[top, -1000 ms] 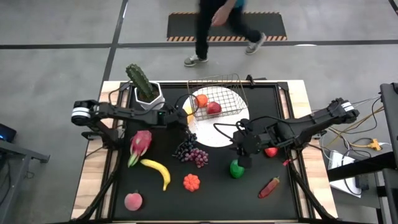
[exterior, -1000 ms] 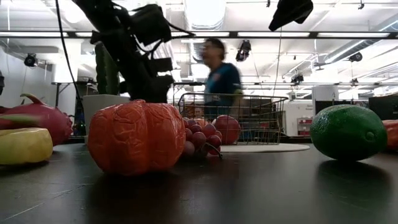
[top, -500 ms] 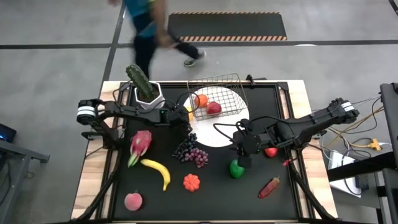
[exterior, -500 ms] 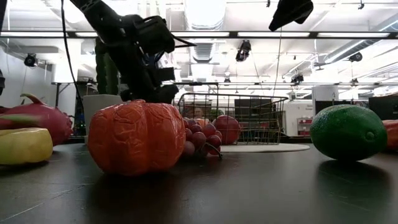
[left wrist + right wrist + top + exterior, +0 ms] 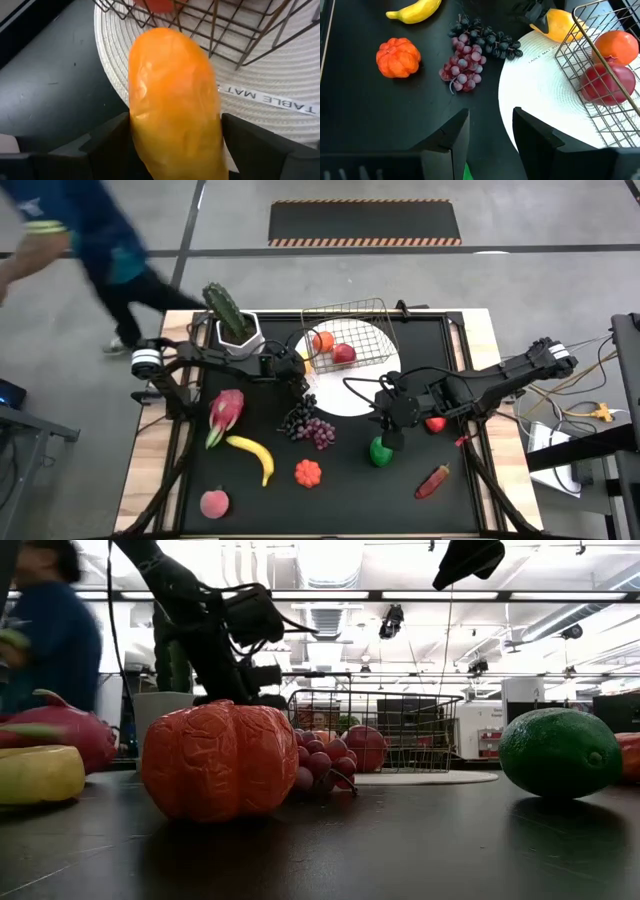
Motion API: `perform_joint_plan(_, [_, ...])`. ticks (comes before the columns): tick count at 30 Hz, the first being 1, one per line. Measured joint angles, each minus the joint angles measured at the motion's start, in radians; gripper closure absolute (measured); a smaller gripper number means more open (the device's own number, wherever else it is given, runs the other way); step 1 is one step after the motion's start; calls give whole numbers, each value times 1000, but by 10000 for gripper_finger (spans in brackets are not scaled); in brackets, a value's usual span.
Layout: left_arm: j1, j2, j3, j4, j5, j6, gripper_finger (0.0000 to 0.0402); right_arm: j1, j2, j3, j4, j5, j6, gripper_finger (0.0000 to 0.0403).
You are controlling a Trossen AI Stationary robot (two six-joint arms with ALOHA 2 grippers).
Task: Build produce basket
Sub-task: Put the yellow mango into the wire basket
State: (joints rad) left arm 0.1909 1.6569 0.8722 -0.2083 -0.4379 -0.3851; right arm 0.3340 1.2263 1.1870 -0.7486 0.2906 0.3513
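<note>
— Black tabletop, round white mat near the far edge?
— Yes. Carried the wire basket on that mat, with a red apple and an orange fruit inside.
— Left gripper?
— Sat just beside the basket's left side, at the mat's edge. Fingers clamped on a yellow-orange fruit, held over the mat rim just outside the basket wires.
— Right gripper?
— Hovered above a green fruit in front of the mat. Fingers stood apart, gripping nothing.
— Rest of the produce?
— Lay loose on the table: grapes touching the mat's near-left edge, a pink dragon fruit and a banana further left, a small orange pumpkin in front, a peach at the near-left corner, a red pepper near right, a red piece partly hidden under the right arm.
— Anything else?
— Stood a cactus in a white pot at the far left corner. Passed a blurred person on the floor beyond.
</note>
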Motion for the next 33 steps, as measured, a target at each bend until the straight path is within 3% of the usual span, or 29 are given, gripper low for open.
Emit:
perform_joint_plan(5, [0, 10, 0, 5, -6, 0, 116, 0, 0, 0, 0, -1, 1, 262])
perform_joint_plan(13, [-1, 10, -1, 0, -5, -1, 177, 0, 0, 0, 0, -1, 0, 261])
perform_joint_plan(18, [-4, -19, 1, -49, 0, -2, 183, 0, 0, 0, 0, -1, -1, 261])
perform_joint_plan(26, [-32, -200, 8, -111, -67, 3, 181, 0, 0, -37, 63, 8, -8, 261])
perform_joint_plan(33, [-97, -376, 4, -119, -88, 56, 181, -1, 0, -144, 300, 51, -1, 258])
